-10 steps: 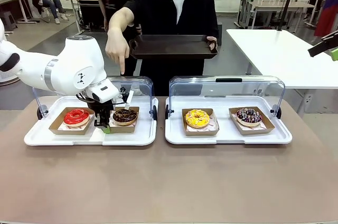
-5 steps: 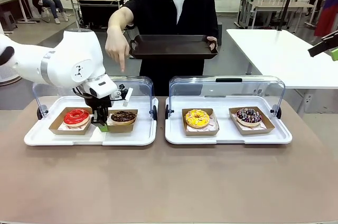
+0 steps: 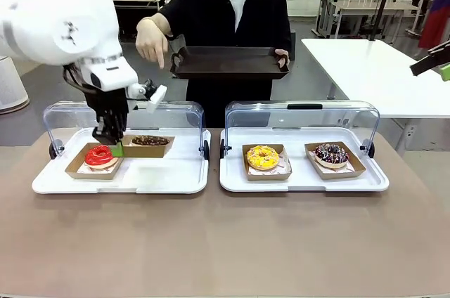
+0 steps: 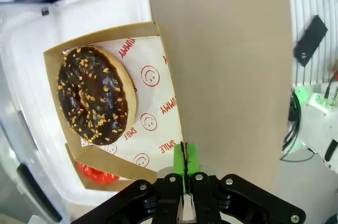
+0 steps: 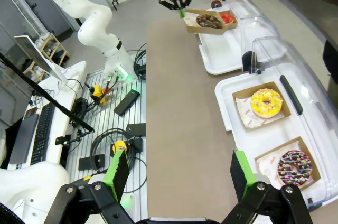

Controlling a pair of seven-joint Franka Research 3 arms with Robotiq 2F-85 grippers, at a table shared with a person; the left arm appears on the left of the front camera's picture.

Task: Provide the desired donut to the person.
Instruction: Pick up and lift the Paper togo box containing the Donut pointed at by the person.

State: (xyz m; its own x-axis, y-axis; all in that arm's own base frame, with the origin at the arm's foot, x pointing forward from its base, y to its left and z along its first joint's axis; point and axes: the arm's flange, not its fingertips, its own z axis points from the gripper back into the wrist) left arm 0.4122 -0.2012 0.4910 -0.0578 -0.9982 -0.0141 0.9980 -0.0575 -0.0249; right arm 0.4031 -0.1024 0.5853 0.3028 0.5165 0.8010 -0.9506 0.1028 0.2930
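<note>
Choc donut (image 4: pixel 95 94) w/ nut bits sits in its card tray (image 4: pixel 158 123), held up just over the L white tray (image 3: pixel 176 173) (red donut (image 3: pixel 100 155) beneath). L gripper (image 3: pixel 116 146) clamped on card tray's edge. R gripper (image 5: pixel 179 170): fingers wide apart, nothing in them. Person (image 3: pixel 204 17) holds dark tray (image 3: pixel 228 66) at far side.

Red donut (image 3: pixel 99 155), yellow donut (image 3: pixel 262 157), dark sprinkled donut (image 3: pixel 331 153), white right-hand tray (image 3: pixel 302 184), brown table (image 3: pixel 225 242)

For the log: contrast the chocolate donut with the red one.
Chocolate donut: dark icing with tan crumbs; red donut: plain glossy red. The chocolate one's box is lifted, pinched by the left gripper; the red one's box rests on the white tray. Both sit in cardboard boxes.
</note>
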